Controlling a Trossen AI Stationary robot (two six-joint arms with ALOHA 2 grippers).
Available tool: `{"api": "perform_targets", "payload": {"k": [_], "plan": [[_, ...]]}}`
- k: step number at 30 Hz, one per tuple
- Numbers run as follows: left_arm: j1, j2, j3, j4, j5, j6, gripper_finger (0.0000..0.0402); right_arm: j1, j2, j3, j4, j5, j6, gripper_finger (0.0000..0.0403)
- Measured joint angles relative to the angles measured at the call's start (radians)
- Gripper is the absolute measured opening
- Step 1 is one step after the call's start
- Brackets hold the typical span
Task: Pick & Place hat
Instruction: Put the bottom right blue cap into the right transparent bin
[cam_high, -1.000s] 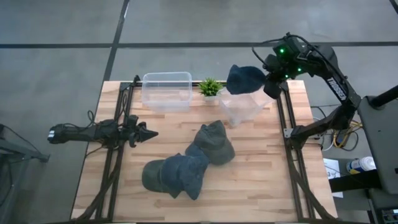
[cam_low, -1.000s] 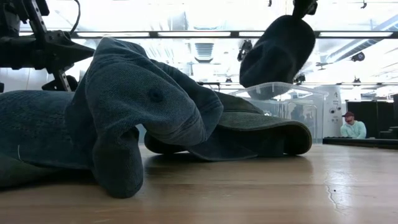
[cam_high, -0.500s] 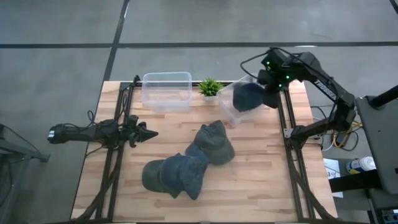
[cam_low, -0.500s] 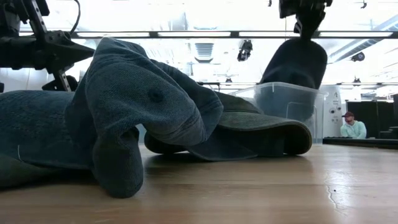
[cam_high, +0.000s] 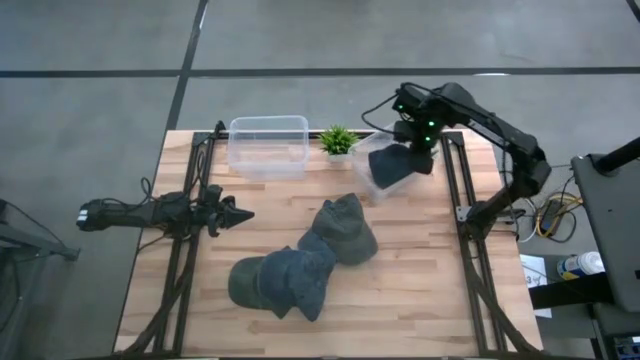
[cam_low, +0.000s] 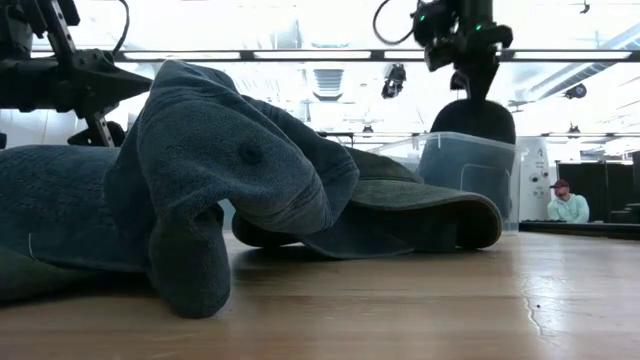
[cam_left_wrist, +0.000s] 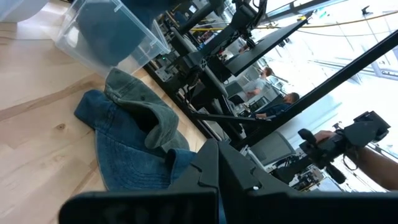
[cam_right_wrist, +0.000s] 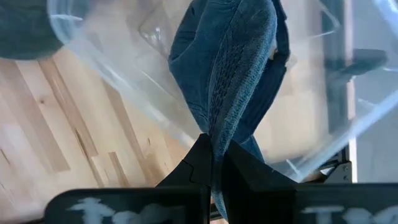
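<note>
My right end effector (cam_high: 413, 152), pinching a blue hat (cam_high: 392, 165), is holding it inside the far-right clear bin (cam_high: 372, 181).

A grey concrete floor (cam_high: 300, 40) crossed by dark seam lines surrounds the wooden table (cam_high: 400, 300). Beyond the table edge, bright ceiling lights (cam_low: 300, 25) wash out the room, where a seated person (cam_low: 568, 203) in a light top faces dark desks.
</note>
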Motion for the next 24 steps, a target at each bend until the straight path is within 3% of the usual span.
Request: {"api": "perform_targets", "payload": {"k": [13, 24], "plan": [[0.0, 0.0, 0.0, 0.001, -0.001, 0.0, 0.0, 0.0, 0.235, 0.186, -0.002, 0.044, -0.023, 0.0013], [0.0, 0.0, 0.0, 0.002, -0.001, -0.004, 0.0, 0.0, 0.314, 0.206, -0.005, -0.003, 0.023, 0.0023]]}}
